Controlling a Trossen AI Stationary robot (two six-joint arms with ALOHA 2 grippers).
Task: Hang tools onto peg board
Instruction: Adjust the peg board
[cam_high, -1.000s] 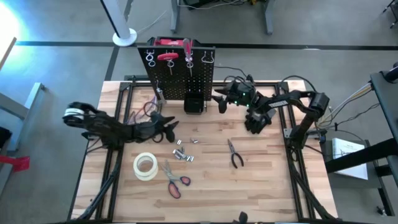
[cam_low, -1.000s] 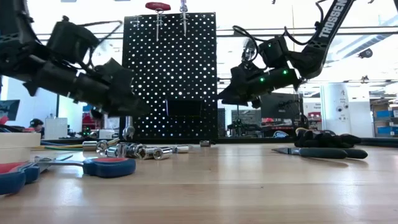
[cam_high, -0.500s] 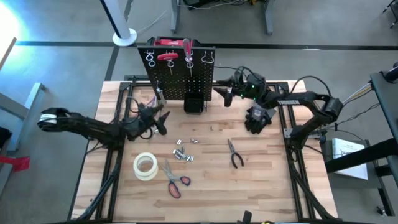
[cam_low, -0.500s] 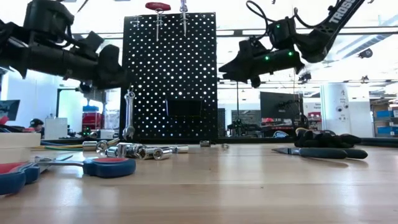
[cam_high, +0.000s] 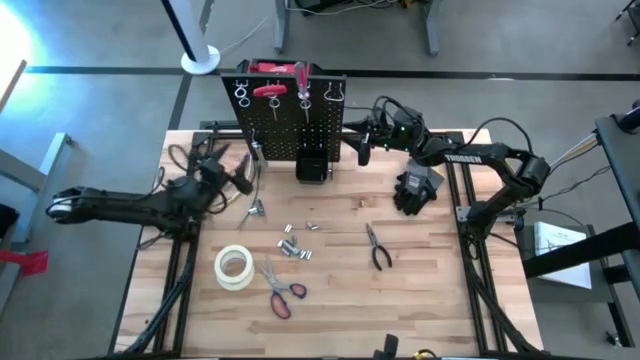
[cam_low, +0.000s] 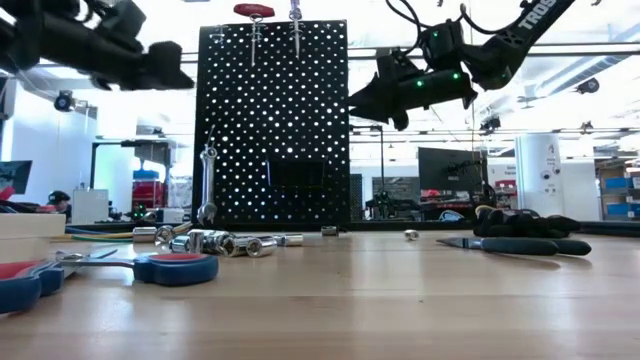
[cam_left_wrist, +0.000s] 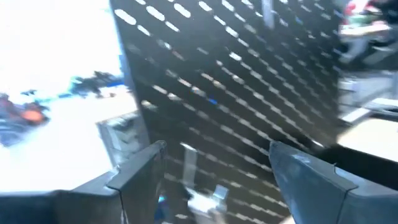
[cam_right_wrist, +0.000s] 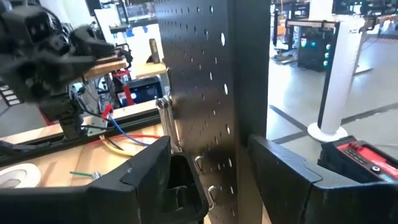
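Wood top, black metal board, bright steel and red plastic.

The table (cam_high: 440, 290) is pale butcher-block wood with a smooth satin finish. The peg board (cam_low: 272, 120) at 12 o'clock is perforated metal, matt black. A shiny steel wrench (cam_low: 208, 185) hangs on it. The sockets (cam_high: 294, 246) near centre gleam like polished metal. The scissors (cam_high: 281, 290) at 7 o'clock have glossy red plastic handles. The tape (cam_high: 235, 267) looks like matt white paper.

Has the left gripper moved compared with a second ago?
Yes. In the high view the left gripper has pulled back from behind the sockets toward the left edge of the upright black perforated peg board, fingers open.
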